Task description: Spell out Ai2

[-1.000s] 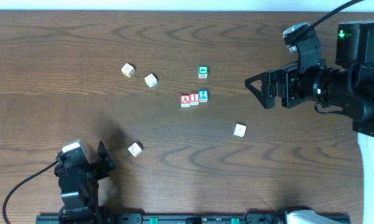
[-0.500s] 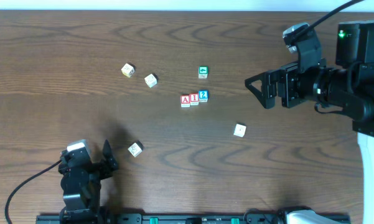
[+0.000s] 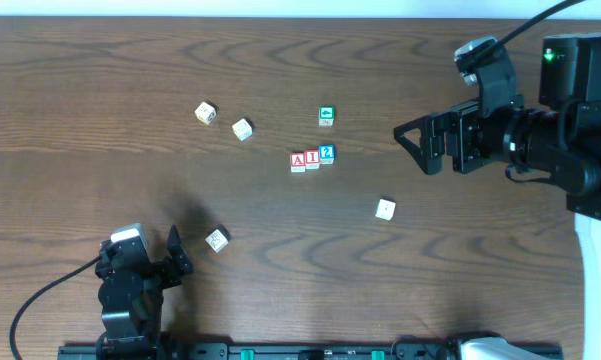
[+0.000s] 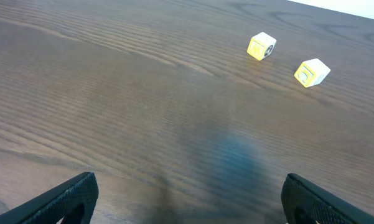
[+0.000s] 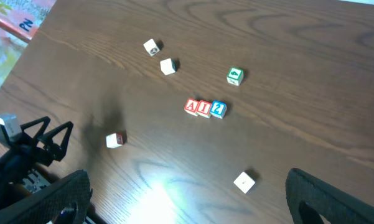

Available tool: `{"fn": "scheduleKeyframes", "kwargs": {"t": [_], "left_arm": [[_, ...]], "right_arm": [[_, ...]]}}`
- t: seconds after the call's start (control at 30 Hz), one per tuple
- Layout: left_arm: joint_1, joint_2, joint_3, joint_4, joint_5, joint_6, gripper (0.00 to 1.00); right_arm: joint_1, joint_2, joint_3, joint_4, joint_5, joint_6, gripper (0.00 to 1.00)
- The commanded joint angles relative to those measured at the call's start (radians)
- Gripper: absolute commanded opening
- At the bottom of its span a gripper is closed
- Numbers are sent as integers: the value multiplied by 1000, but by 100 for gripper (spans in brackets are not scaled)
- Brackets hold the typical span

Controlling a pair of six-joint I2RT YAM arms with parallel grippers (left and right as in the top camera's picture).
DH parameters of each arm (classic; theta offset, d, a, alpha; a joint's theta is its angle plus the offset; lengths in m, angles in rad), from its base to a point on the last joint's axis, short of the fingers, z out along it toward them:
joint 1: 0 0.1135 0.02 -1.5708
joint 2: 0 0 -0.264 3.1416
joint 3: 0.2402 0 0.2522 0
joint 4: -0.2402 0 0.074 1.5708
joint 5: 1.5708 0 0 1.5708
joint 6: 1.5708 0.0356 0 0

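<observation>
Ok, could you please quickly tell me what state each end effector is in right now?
Left end effector: open, holding nothing.
Right end effector: open, holding nothing.

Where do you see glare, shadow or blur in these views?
Right wrist view: a bright glare patch on the table near the bottom edge, though the A, I, 2 row is readable. Left wrist view: a soft dark shadow mid-table, fingertips blurred. Overhead: even light, faint shadow beside the left gripper.
</observation>
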Motion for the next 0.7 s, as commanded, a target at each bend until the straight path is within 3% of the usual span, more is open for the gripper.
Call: {"fn": "scheduleKeyframes", "kwargs": {"t": [0.0,0.2,0.43,0.57,0.67], "left_arm": [[-4,-8,-15,4,0,10,95],[-4,-8,-15,4,0,10,95],[-4,-8,-15,4,0,10,95],[-4,-8,-15,4,0,10,95],[-4,-8,-15,4,0,10,95]], "right_arm": [[-2,-6,-2,0,-1,-5,99],[-2,-6,-2,0,-1,-5,99],[-2,-24,-2,-48,239,-60,99],[-2,-123,-12,-83,283,-86,99],[-2,-239,-102,-12,282,-169,99]]}}
